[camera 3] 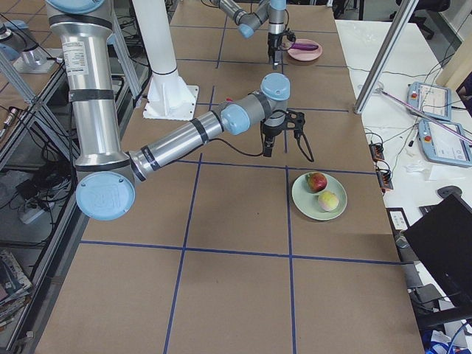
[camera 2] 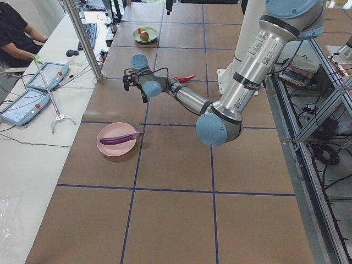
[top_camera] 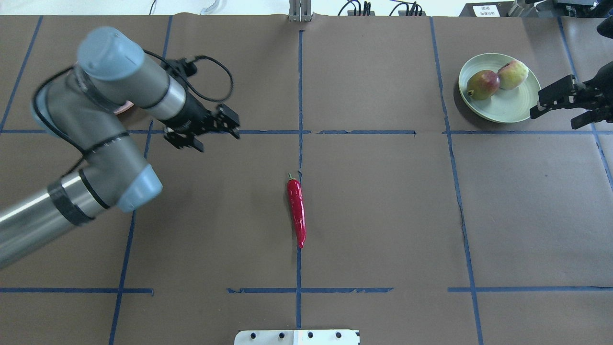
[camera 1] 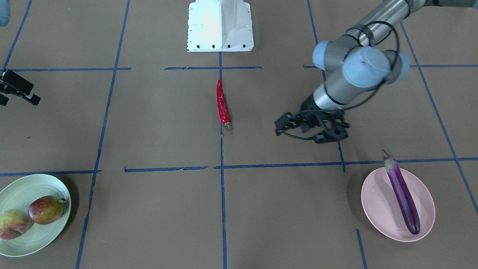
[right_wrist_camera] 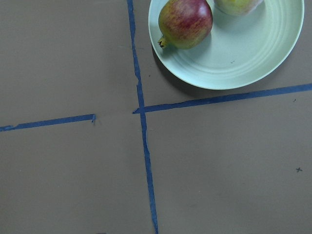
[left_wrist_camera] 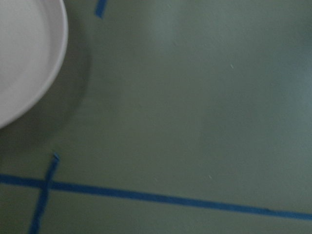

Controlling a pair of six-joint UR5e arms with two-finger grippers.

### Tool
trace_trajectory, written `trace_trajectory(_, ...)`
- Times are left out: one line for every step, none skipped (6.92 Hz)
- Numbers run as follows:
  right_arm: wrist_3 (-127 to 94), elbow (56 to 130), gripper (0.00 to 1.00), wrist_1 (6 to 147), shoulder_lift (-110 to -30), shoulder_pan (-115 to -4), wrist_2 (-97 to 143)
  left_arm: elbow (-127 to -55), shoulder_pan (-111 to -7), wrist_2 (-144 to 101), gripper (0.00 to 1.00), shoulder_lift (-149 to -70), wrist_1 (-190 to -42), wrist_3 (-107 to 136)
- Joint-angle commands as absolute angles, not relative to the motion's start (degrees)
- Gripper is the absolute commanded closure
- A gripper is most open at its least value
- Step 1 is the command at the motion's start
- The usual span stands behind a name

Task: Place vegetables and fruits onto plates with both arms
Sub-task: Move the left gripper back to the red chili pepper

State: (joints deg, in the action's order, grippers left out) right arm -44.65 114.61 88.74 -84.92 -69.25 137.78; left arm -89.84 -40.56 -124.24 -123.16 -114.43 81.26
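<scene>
A red chili pepper [camera 1: 223, 104] lies on the table's centre line, also in the overhead view [top_camera: 297, 211]. The purple eggplant [camera 1: 401, 194] lies on the pink plate [camera 1: 377, 209]. The mint green plate [camera 1: 22, 186] holds the dark red fruit [camera 1: 45, 209] and the pale green-pink fruit [camera 1: 13, 224]. My left gripper [camera 1: 308, 130] is open and empty, between the chili and the pink plate, above the table. My right gripper [top_camera: 558, 112] is open and empty just beside the mint plate [top_camera: 507, 105]. The right wrist view shows the red fruit [right_wrist_camera: 185, 22] on that plate [right_wrist_camera: 243, 53].
The white pedestal base [camera 1: 220, 26] stands at the robot's side of the table. Blue tape lines divide the brown table cover into squares. The left arm hides most of the pink plate in the overhead view. An operator's bench with tablets [camera 2: 47, 77] runs along the far edge.
</scene>
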Motion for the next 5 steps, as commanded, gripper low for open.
trace_trajectory(-44.65,116.27,0.0,88.86,-87.35,-69.87,135.72,-89.83,-28.24,-111.91,0.0,-129.79,-109.55,86.04)
trace_trajectory(-44.65,116.8,0.0,88.77,-88.15,-69.79,135.09,-87.13,-27.69,-110.58,0.0,-132.51,-107.6,85.78)
trace_trajectory(-44.65,116.63,0.0,88.86,-88.15,-69.7,135.0,-84.05,-26.12,-107.09,0.0,-133.84,-107.58,85.43)
trace_trajectory(-44.65,116.54,0.0,88.77,-88.24,-69.61,134.65,-83.15,-26.02,-106.7,0.0,-134.21,-107.58,85.34)
trace_trajectory(-44.65,116.54,0.0,88.86,-88.24,-69.61,133.95,-80.8,-25.93,-106.7,0.03,-135.95,-107.58,85.34)
